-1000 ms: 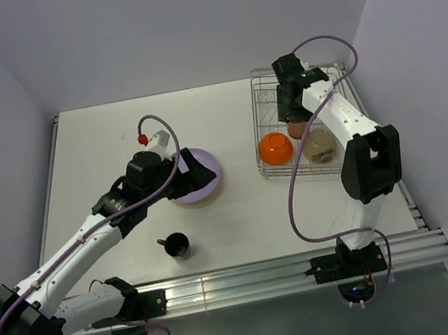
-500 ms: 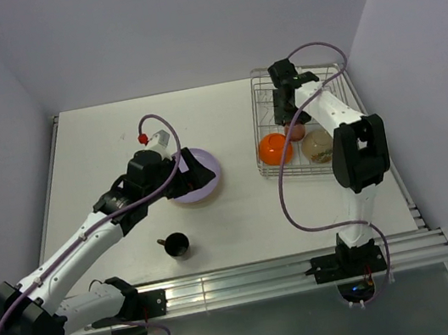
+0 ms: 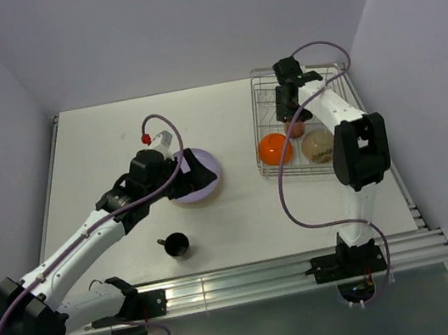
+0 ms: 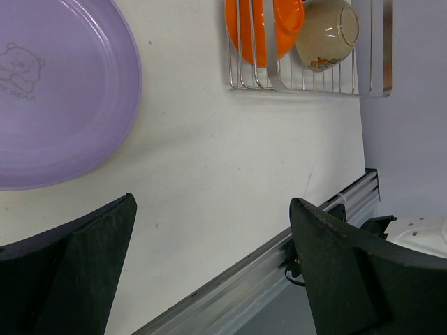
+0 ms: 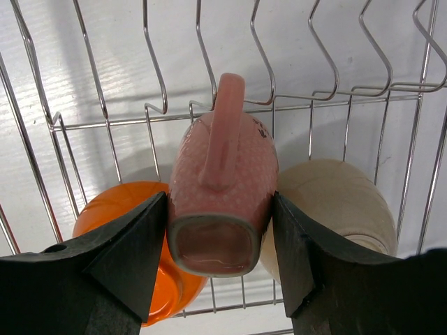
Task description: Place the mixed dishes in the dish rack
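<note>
White tabletop (image 3: 239, 208) is seen between pale walls, with both arm bases bolted along its near edge. At the far right of the table the dish rack (image 3: 262, 127) is placed, its wire bars and upright tines showing clearly from the right wrist (image 5: 105, 122). Two dishes are already seated at the rack's near end: the orange bowl (image 3: 275, 148) on the left and the white bowl (image 3: 319, 148) just beside it on the right, both upside down on the wires (image 4: 307, 89).

The pink mug (image 5: 223, 181) is clamped by the right gripper (image 5: 220, 209), whose fingers (image 5: 140, 244) are pressed against the mug's two sides. The mug is held over the rack, above the gap between the orange bowl (image 5: 119, 209) and the white bowl (image 5: 335, 202), with its handle turned towards the wrist camera and a scrap of dark print visible on one side. Whether the mug is touching the wires below cannot be told.

The left gripper (image 4: 213, 202) is held with its jaws wide apart and nothing between them. It is positioned over the table near the middle, at the right-hand edge of the lilac plate (image 4: 56, 91), which is lying flat on the table, well apart from the rack; a faint bear drawing (image 4: 21, 66) can be made out on its surface. From above, part of the plate (image 3: 210, 189) is hidden by the arm.

The small black cup (image 3: 176, 244) is left standing on the table nearer the front edge, apart from the plate and from both grippers.
</note>
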Available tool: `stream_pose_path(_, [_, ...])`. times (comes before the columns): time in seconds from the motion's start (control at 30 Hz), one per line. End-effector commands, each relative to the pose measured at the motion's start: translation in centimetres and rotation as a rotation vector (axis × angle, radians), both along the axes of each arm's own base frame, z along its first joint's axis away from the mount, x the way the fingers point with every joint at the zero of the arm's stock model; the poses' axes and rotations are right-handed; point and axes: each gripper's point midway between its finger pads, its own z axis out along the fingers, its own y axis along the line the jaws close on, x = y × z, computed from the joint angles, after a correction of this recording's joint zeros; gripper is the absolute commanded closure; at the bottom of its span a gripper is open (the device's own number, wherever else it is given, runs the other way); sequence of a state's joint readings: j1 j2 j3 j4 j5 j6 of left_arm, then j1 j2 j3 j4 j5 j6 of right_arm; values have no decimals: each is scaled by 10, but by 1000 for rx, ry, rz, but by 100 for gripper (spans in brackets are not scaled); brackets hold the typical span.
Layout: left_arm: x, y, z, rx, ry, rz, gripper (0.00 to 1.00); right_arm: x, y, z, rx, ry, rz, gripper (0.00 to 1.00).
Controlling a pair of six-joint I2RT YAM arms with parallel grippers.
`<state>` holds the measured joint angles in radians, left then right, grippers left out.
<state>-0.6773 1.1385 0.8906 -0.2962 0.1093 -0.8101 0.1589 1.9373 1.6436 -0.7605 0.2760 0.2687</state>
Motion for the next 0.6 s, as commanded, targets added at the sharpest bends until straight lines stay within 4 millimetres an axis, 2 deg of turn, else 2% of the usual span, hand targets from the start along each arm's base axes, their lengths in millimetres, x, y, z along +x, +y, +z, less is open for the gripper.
stream_pose_path(0.0, [6,-5,19,-40,-40,-5,3,15,0,6,11,-54,7,54])
stream_pose_path(0.07, [7,0,17,-18,-30,24,3,15,2,5,20,-54,12,45])
stream_pose_path(0.1, [8,3,15,-6,-24,39,3,15,3,8,24,-63,14,36])
stream_pose_path(0.2, [9,17,9,53,1,100,4,14,4,11,33,-72,13,23])
stream_pose_path(0.37, [7,43,10,129,17,201,6,12,3,18,36,-85,7,13])
stream_pose_path(0.43, [3,57,8,160,40,258,7,9,4,21,42,-87,7,12])
stream_pose_path(0.53, [-6,77,3,193,82,342,8,2,9,33,49,-114,6,11])
stream_pose_path(0.57, [-9,81,1,188,104,375,8,-1,12,45,54,-139,9,11])
